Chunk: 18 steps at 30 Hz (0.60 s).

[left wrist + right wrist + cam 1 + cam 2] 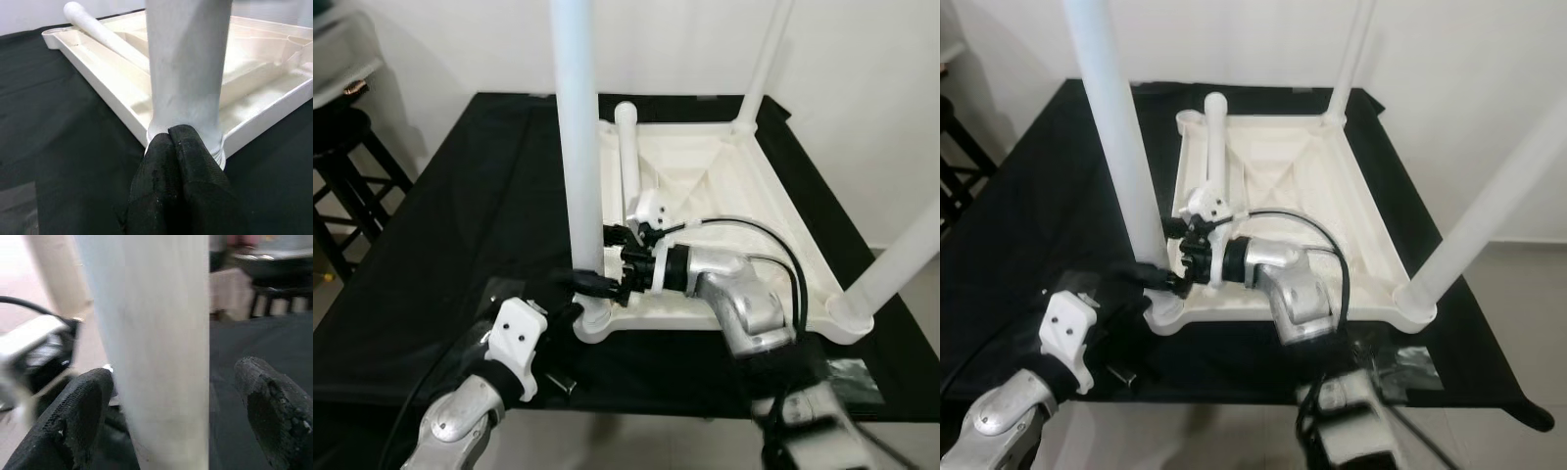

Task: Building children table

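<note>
Left gripper (589,284) touches upright leg (579,147); loose leg (628,162) lies inside tabletop (773,211).

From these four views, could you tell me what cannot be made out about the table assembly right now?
- Near leg: its top is cut off by the upper edge in both eye views.
- Its socket: seating depth is hidden by the left gripper in the left wrist view.
- Right gripper: the right wrist view is blurred, so contact between its fingers and the leg is unclear.
- Loose leg: its lower end is hidden behind the right arm.

A black cloth (460,225) covers the work table, with a dark wooden stool (342,166) standing at far left beside the white wall (862,88).
</note>
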Motion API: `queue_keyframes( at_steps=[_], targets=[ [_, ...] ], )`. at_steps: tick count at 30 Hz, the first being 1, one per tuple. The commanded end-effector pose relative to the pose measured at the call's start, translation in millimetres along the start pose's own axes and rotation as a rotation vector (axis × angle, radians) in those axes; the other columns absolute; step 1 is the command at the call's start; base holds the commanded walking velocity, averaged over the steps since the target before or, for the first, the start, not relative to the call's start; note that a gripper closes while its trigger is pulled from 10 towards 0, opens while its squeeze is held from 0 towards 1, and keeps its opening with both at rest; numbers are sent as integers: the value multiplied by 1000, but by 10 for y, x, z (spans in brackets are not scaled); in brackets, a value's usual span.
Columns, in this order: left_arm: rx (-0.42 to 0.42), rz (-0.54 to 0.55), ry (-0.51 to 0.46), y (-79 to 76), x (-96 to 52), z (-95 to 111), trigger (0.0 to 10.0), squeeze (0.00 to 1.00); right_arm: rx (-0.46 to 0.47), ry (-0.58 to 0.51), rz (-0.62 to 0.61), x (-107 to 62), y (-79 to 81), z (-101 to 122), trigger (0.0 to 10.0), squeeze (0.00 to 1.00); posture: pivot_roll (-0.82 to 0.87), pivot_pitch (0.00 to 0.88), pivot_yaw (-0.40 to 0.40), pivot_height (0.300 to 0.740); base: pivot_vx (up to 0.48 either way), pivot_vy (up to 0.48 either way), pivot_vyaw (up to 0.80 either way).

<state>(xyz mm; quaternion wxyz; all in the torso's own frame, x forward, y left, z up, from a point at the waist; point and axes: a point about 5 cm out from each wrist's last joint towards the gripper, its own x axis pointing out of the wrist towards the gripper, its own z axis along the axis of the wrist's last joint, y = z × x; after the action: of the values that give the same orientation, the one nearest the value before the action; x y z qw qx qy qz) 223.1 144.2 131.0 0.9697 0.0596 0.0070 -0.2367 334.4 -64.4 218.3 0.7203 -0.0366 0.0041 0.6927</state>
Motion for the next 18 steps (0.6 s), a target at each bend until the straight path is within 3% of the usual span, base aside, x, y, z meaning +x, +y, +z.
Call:
queue_keyframes(
  at_steps=[1,6,7,8,9,10,18],
  targets=[
    [-19,-6,18,-25,-2,-46,10000,0,1,-19,70,11,4,-6,10000,0,62,82,-30,740,0,0,0],
    [-20,-5,19,-33,0,-50,10000,0,28,-28,143,45,-110,89,10000,0,80,83,-40,740,0,0,0],
    [-21,-4,19,-35,-3,-52,10000,0,43,-22,164,62,-126,94,9373,0,84,81,-40,740,0,0,0],
    [-23,-3,20,-35,-5,-52,10000,0,45,1,170,78,-147,77,7098,0,88,83,-41,740,0,0,0],
    [-23,-3,20,-35,-5,-52,10000,0,45,1,170,78,-147,77,7098,0,88,83,-41,740,0,0,0],
    [-24,-2,20,-35,-7,-53,10000,0,41,28,173,86,-158,53,0,0,89,83,-42,740,0,0,0],
    [-27,-4,20,-39,-9,-52,10000,0,31,38,203,49,-190,17,0,0,82,88,-38,740,0,0,0]
  ],
)
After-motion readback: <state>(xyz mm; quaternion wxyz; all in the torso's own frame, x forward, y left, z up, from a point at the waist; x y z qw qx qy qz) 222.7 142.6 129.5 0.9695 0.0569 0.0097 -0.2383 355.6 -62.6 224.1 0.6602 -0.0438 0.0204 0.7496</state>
